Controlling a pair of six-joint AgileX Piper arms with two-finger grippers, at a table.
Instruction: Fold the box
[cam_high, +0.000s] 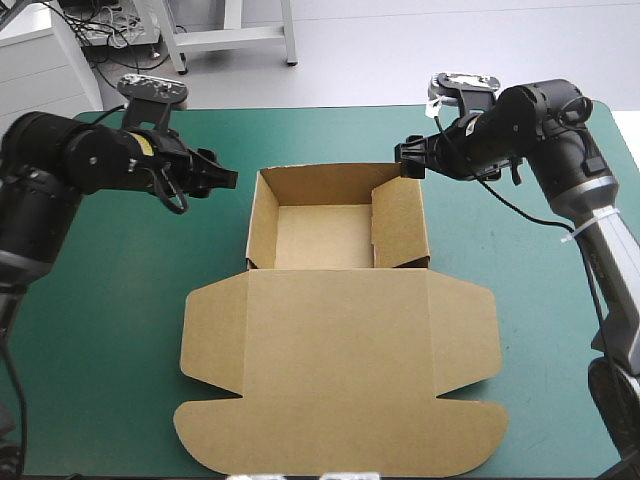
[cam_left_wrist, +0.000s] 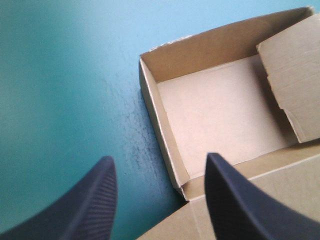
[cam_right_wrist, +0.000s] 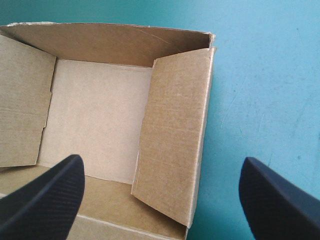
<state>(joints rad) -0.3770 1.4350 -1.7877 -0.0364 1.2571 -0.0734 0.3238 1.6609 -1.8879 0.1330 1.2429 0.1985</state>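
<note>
The box sits at the centre of my worktop. Its tray lies toward 12 o'clock with the far, 9 o'clock and 3 o'clock walls raised. The lid lies flat toward 6 o'clock, its side wings and front tongue spread. Done, as I judge it: the walls are up. Left: the inner flap at 3 o'clock leans into the tray rather than lying flush, so it wants pressing home, and the lid is untouched. My left pincer hangs released at 10 o'clock of the tray, apart from it, fingers wide and empty. My right pincer hangs likewise released at 2 o'clock, near the tray's far corner, grasping nothing. The teal-green cover is smooth, with faint dark scuffs beside the 9 o'clock wall. Beyond the worktop's far edge pale floor shows, with a white frame and tangled cables at the left.
</note>
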